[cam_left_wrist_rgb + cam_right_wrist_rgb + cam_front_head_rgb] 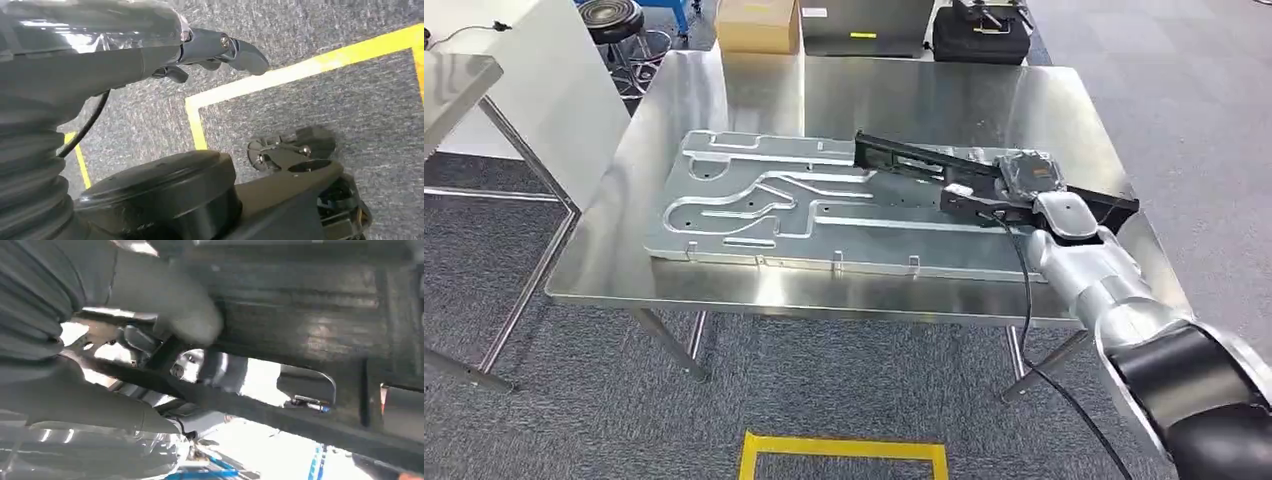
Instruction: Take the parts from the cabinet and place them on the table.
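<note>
Right hand [1024,185], at the end of the silver arm nearest the head camera, grips the black part [924,162], a long dark bracket. In the right wrist view the thumb [170,305] presses flat on the part's broad dark face [310,310], and the darker fingers appear to wrap its far side; I judge this a closed, load-bearing grasp, not a resting touch.

Position of the part: it lies low over the bench [874,100], running diagonally out to both sides of the hand, its far end over the large grey stamped metal panel [754,205]. Whether it rests on the panel or sits just above it cannot be told. Judged step: setting down, with release not yet made. The grip sits partway along the length, probably for balance.

Left hand [210,52] hangs over grey carpet beside a yellow floor line [300,67], fingers loosely curled, holding nothing; it appears idle, out of the way of the placing arm.

Beyond the bench's far edge stand a cardboard box [759,25], a black case [981,38] and a stool [614,18].

Markings: no brand, label or writing is legible on any item; a yellow patch on the dark object next to the box cannot be read.
</note>
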You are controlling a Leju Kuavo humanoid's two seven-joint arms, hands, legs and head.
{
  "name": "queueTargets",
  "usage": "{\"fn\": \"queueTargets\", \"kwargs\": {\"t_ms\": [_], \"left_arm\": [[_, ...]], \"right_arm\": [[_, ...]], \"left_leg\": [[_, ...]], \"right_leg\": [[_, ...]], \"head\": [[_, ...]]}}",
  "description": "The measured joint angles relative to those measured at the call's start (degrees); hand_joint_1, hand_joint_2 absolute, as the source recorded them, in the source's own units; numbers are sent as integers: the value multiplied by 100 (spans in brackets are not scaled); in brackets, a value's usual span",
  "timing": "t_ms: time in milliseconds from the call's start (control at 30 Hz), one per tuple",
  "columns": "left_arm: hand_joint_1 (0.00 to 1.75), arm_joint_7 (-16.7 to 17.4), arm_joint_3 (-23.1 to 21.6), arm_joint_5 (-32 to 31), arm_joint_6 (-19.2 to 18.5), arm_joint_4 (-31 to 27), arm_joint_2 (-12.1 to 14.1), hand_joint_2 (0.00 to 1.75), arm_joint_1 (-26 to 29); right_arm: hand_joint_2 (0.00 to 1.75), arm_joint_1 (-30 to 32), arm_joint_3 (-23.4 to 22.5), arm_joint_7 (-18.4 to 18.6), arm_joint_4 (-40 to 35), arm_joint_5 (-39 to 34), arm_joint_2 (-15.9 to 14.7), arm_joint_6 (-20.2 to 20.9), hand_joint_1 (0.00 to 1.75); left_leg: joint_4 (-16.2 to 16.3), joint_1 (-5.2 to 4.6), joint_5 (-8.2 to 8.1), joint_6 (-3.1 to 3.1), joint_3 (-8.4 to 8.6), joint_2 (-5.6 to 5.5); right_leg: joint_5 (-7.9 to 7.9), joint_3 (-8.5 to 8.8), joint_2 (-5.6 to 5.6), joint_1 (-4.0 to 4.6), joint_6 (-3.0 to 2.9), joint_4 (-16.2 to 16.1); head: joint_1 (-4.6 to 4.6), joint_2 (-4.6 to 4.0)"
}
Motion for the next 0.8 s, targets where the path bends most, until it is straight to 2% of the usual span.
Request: {"fn": "queueTargets", "kwargs": {"t_ms": [33, 67, 100, 133, 167, 200, 300, 333, 367, 400, 467, 500, 533, 567, 600, 667, 700, 733, 800], "left_arm": [[0, -4, -5, -9, 44, 0, 0, 175, 2], [0, -7, -4, -7, 77, 0, 2, 175, 5], [0, -13, -4, 7, 86, 0, 2, 175, 5], [0, -20, -4, 26, 90, 0, 2, 0, 6], [0, -55, -4, 42, 88, 0, -2, 0, 10], [0, -83, -4, 41, 86, 0, -2, 0, 4], [0, 59, -9, 4, 88, 0, -2, 0, 19], [0, 103, -9, 24, 99, 0, -2, 0, 18], [0, 131, -7, 50, 101, 0, 4, 0, 20], [0, 162, -7, 66, 103, 0, 4, 0, 20], [0, 281, -2, 74, 158, 0, 4, 0, 24], [0, 308, 0, 76, 177, 0, 4, 0, 32], [0, 319, 2, 81, 204, 0, 4, 0, 43], [0, 334, 2, 74, 263, 0, 4, 0, 48], [0, 339, 2, 59, 296, 0, 4, 0, 47], [0, 301, 2, 85, 241, 0, 7, 0, 37], [0, 286, 9, 111, 204, 0, 7, 0, 31], [0, 280, 15, 155, 167, 0, 7, 0, 28], [0, 306, 26, 168, 88, 0, 13, 0, 37]], "right_arm": [[0, 74, -22, -4, 16, -13, 7, -2, 0], [0, 143, -57, -15, 40, -35, 15, 0, 0], [0, 202, -86, -33, 59, -53, 18, -5, 0], [0, 229, -114, -50, 70, -68, 22, -4, 0], [0, 232, -153, -70, 75, -94, 22, -4, 0], [0, 232, -195, -83, 77, -120, 26, -7, 0], [0, 264, -310, -140, 105, -179, 31, -4, 0], [0, 271, -355, -144, 112, -184, 31, -2, 0], [0, 274, -389, -151, 114, -193, 33, 0, 0], [0, 273, -420, -155, 116, -201, 31, 2, 0], [0, 279, -501, -186, 123, -223, 31, 17, 0], [0, 286, -531, -188, 131, -236, 31, 20, 0], [0, 303, -549, -190, 142, -241, 31, 22, 0], [0, 317, -575, -190, 153, -241, 31, 22, 0], [0, 322, -604, -190, 160, -243, 31, 24, 0], [0, 304, -685, -251, 153, -276, 2, 30, 0], [0, 273, -728, -287, 147, -284, -53, 50, 0], [0, 212, -770, -300, 147, -230, -150, 120, 0], [0, 11, -776, -273, 134, -21, -351, 252, 0]], "left_leg": [[2, -6, -4, 4, 14, -2], [5, -8, -13, 7, 28, -6], [15, -14, -21, 4, 35, -15], [34, -23, -35, -6, 37, -19], [53, -28, -48, -22, 29, -18], [80, -76, -68, -53, 5, -18], [48, -40, -63, -122, 28, -10], [53, -62, -75, -157, 30, -12], [135, -41, -144, -200, -2, -2], [386, -35, -338, -241, -109, 5], [1289, 28, -781, -306, -520, 6], [1694, 49, -918, -334, -711, 7], [1883, 70, -927, -354, -804, 8], [1764, 90, -806, -373, -746, 9], [1382, 104, -582, -383, -558, 13], [338, 128, -113, -371, -27, 15], [152, 104, -169, -338, 94, 5], [146, 84, -121, -273, 42, -14], [181, 53, -100, -211, 3, -36]], "right_leg": [[70, -85, -1, 0, -4, 87], [258, -22, -1, 0, -15, -112], [523, 153, -1, 0, -36, -536], [815, 420, -3, 4, -72, -1126], [995, 663, -14, 22, -125, -1640], [954, 686, -36, 65, -126, -1705], [973, 683, -13, 93, -182, -1726], [1004, 700, -13, 40, -229, -1784], [1025, 731, -29, 18, -250, -1818], [1027, 735, -32, 10, -278, -1822], [1025, 732, -36, 10, -282, -1820], [1024, 731, -38, 9, -282, -1819], [1039, 732, -45, 1, -275, -1807], [1036, 729, -42, -9, -272, -1800], [1032, 728, -36, -21, -264, -1784], [1008, 727, -20, -39, -212, -1741], [1000, 702, -19, -12, -160, -1719], [1016, 684, -22, -7, -119, -1703], [1054, 669, -33, -32, -36, -1727]], "head": [[0, 0], [0, 0], [0, 0], [0, 0], [0, 0], [0, 0], [0, 0], [0, 0], [0, 0], [-2, 0], [0, 0], [-2, 0], [-2, 0], [-2, 0], [-2, 0], [-2, 0], [-2, 0], [0, 0], [-2, 0]]}}
